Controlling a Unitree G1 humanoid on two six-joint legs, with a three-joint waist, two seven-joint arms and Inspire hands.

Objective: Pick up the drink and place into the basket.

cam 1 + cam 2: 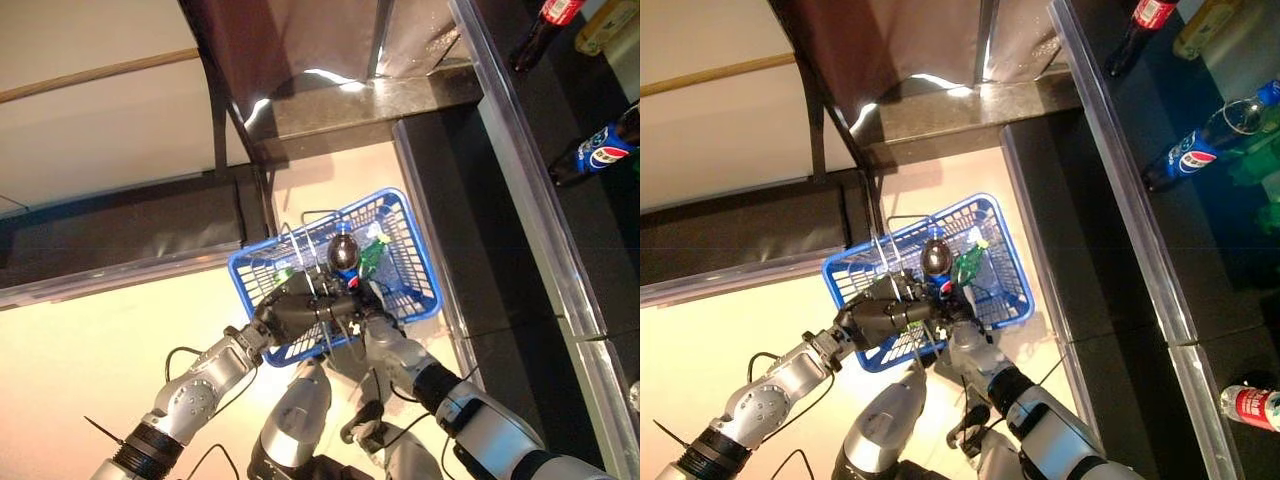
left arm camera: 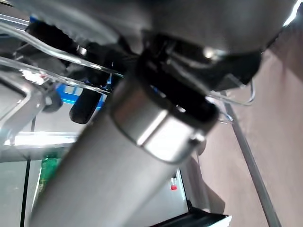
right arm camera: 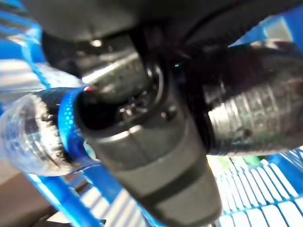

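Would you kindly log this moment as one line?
left hand: holds basket handle | right hand: shut on cola bottle, over basket | green bottle: in basket | release: not yet

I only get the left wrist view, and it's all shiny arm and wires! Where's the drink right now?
Observer: The right hand is curled round the dark cola bottle with a blue label, over the blue plastic basket.
Operator: Who's holding the basket?
Observer: The left hand grips its wire handle.
Operator: Is anything inside already?
Observer: Yes, a green bottle lies in it.
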